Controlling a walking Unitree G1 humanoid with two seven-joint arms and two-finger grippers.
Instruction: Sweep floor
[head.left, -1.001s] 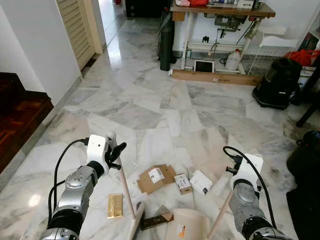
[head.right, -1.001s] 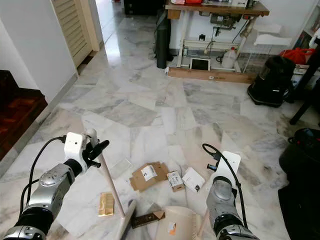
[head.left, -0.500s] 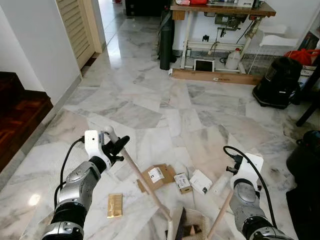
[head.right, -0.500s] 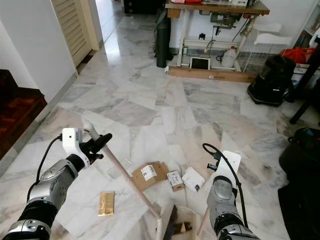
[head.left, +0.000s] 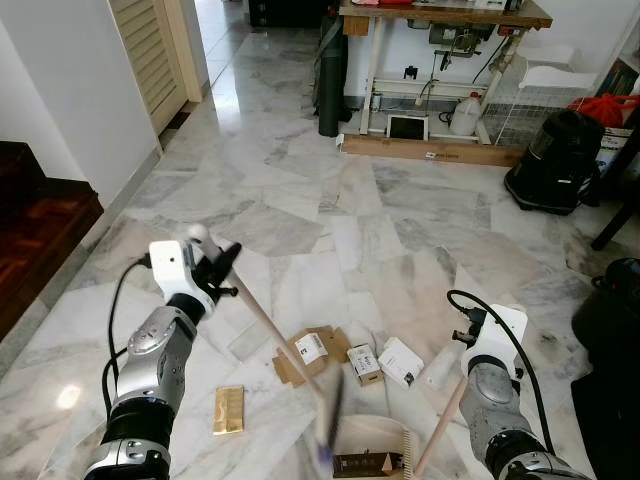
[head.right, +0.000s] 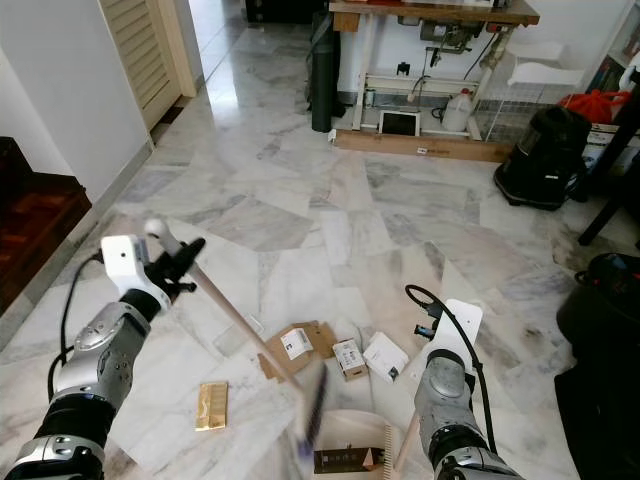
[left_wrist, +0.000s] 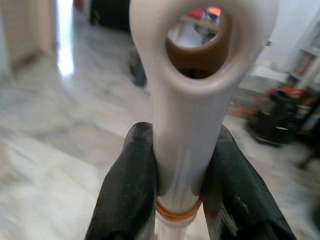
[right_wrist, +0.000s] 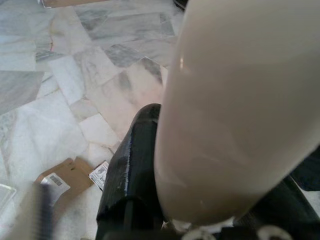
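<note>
Broom first: your long broom with the pale wooden shaft and white plastic hanging loop (left_wrist: 192, 100) is clamped at its top end by the left gripper (head.left: 218, 268), black fingers (left_wrist: 131, 190) pressed tight on either side of the white cap, so that grip is sound; its blurred dark brush head (head.left: 328, 412) hangs just above the marble floor (head.left: 330, 220) at the mouth of the cream plastic dustpan (head.left: 375, 450), which already holds a flat dark brown packet (head.left: 365, 464). Your right gripper (right_wrist: 150, 200) is closed round the dustpan's pale upright handle (head.left: 440, 430); hold it steady with the lip flat on the tiles so nothing slips beneath. What remains lies just beyond the pan: a torn brown cardboard piece with a white label (head.left: 308, 353), a small brown and white box (head.left: 365, 364) beside it, a white box (head.left: 402, 362) to its right, and a flat gold packet (head.left: 229, 410) off to the left, well apart from the rest. Lift the brush clear, set it down behind the cardboard, then draw short, low strokes toward the pan, since light card is likely to skid on polished marble. Take the gold packet last with its own pass
</note>
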